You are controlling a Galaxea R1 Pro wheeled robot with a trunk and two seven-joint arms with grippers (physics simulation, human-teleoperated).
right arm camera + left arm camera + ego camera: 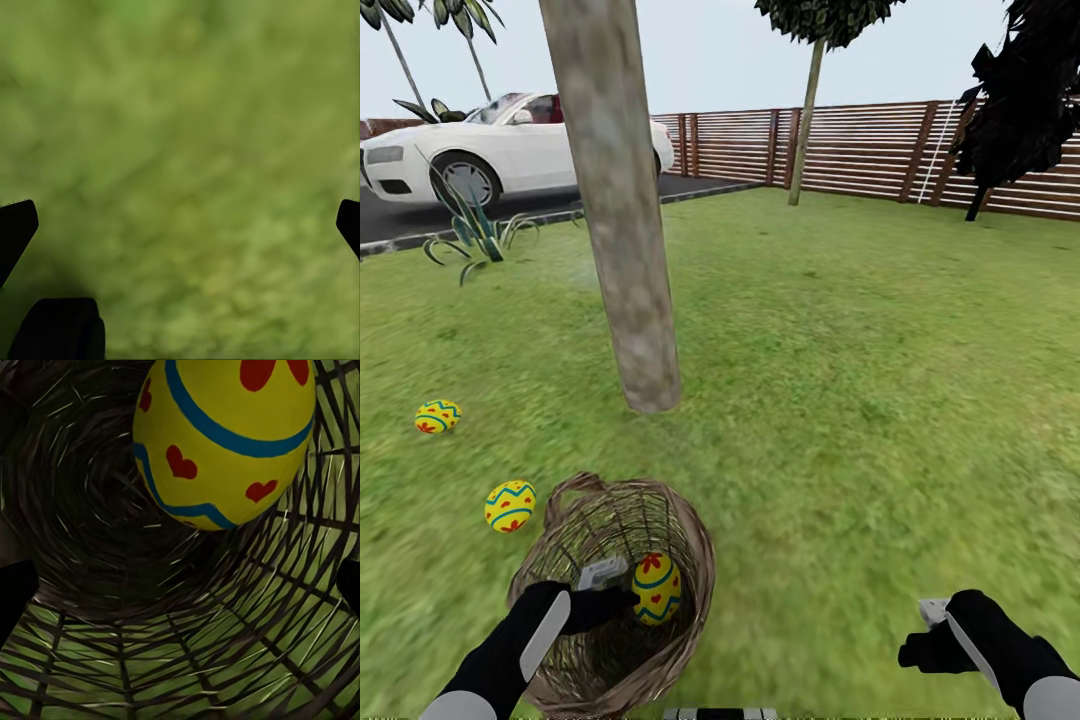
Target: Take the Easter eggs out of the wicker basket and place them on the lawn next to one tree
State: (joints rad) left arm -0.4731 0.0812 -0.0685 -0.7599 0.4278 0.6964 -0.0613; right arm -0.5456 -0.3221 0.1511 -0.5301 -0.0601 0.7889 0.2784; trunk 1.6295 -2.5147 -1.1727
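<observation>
The left gripper [622, 590] reaches down into the wicker basket [690, 545], which leans tipped on the lawn [840, 400] just in front of the tree [622, 200]. The third egg [657, 588] sits inside the basket, just beyond the fingertips on the side toward the robot's right, and whether a fingertip touches it cannot be told from the head view. In the left wrist view the same egg [225, 439] looms close ahead, off to one side of the line between the two dark fingertips [15, 596], which stand wide apart at the frame's edges and hold nothing; that view also shows the basket's woven inner wall [90, 510] with grass glinting through the gaps, detail that the head view gives only coarsely. The head view alone places the other two eggs: one egg [510, 505] lies on the grass just beside the basket's rim, another egg [438, 415] further out, both near the trunk's base. The right gripper [930, 630] hovers over bare grass well apart from the basket; its wrist view shows blurred lawn [195, 165] between fingertips [16, 225] spread wide, empty.
</observation>
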